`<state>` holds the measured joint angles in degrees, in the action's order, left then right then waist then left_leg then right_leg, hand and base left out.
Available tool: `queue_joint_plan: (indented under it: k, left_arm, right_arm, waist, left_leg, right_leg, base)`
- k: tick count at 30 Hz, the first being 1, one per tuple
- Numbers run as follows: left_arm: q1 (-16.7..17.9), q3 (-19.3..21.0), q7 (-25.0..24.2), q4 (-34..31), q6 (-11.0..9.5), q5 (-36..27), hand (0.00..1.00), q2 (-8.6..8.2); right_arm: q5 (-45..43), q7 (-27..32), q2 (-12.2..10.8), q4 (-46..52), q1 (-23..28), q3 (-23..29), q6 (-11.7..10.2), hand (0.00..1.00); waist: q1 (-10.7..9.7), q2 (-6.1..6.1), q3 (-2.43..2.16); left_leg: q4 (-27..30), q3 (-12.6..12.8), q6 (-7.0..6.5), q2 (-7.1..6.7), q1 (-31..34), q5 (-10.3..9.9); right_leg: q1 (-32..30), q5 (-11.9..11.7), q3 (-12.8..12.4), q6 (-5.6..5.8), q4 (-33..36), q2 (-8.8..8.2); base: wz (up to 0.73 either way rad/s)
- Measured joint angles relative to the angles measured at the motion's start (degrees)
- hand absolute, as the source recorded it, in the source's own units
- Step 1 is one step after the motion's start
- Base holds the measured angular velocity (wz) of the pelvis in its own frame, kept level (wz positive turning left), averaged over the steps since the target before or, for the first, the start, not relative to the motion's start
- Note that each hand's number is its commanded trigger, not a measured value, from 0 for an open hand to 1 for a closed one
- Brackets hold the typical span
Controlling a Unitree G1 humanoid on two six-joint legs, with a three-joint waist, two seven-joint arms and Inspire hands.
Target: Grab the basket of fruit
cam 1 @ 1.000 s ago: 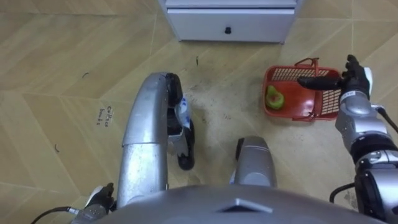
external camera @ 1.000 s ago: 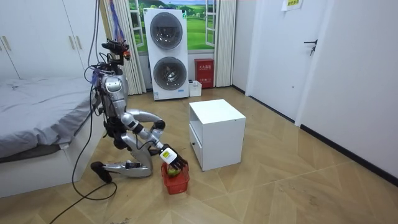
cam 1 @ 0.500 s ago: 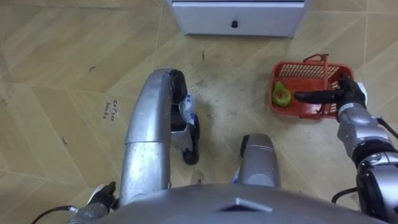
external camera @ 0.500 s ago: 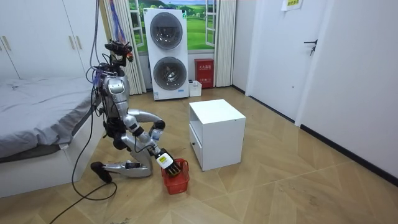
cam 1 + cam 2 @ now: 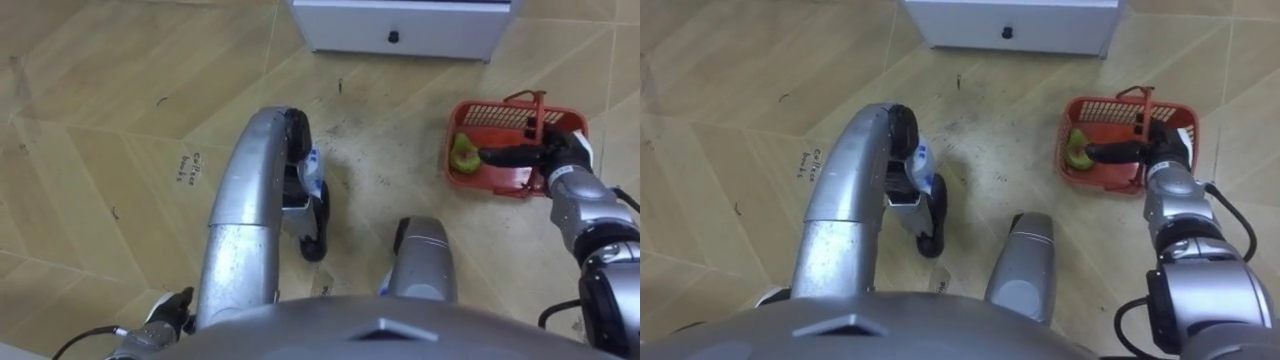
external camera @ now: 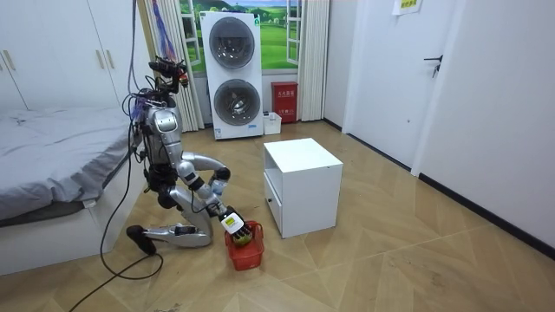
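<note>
Room: 1 bed [image 6: 52, 165] on the room view's left, 2 front-load machines [image 6: 236, 74] stacked at the back wall, 1 white cabinet [image 6: 303, 186] with 1 drawer, mid-floor. Robot kneels on the wood floor between bed and cabinet, torso upright, right arm reaching down and forward. 1 red fruit basket [image 5: 480, 183] sits flat on the floor just in front of the cabinet, off the robot's right knee, not lifted. Its 1 handle [image 5: 530, 105] stands up over the far right part. Right hand [image 5: 562, 155] is at the basket's right side by the handle, fingers stretched straight across the inside toward the fruit, released, not wrapped round the handle. Left hand [image 5: 165, 312] hangs low at the lower left edge, well apart from the basket, open. 1 green fruit [image 5: 463, 152] lies at the basket's left end. 1 dark knob [image 5: 393, 37] on the drawer front
</note>
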<state>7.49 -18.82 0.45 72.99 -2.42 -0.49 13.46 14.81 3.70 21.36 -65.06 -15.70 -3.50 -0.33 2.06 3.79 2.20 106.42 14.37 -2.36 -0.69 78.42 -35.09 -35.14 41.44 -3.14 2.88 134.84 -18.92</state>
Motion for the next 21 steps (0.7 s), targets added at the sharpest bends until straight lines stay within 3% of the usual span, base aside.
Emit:
queue_joint_plan:
  k: [12, 21]
  left_arm:
    - [0.00, -0.43, 0.01, -0.87, 0.07, 0.01, 0.00, 0.00]
    - [0.00, -0.48, -0.03, -2.11, 0.05, -0.03, 0.00, 0.00]
  right_arm:
    - [0.16, -1.36, 0.03, -0.58, 0.04, -2.12, 0.48, 1.00]
    - [0.52, -1.34, 0.34, -1.68, 0.04, -2.09, 0.50, 1.00]
  waist:
    - [-0.04, -0.93, -0.14]
    - [-0.17, -0.90, -0.13]
  left_leg:
    - [-0.17, 0.00, 0.24, 0.01, 0.11, 0.12]
    - [-0.20, 0.00, 0.31, -0.01, 0.06, 0.15]
  right_leg:
    - [-0.23, 0.00, -0.06, 0.00, 0.05, 0.04]
    - [-0.24, 0.00, -0.13, 0.00, 0.06, 0.06]
  base:
    - [0.00]
    - [0.00]
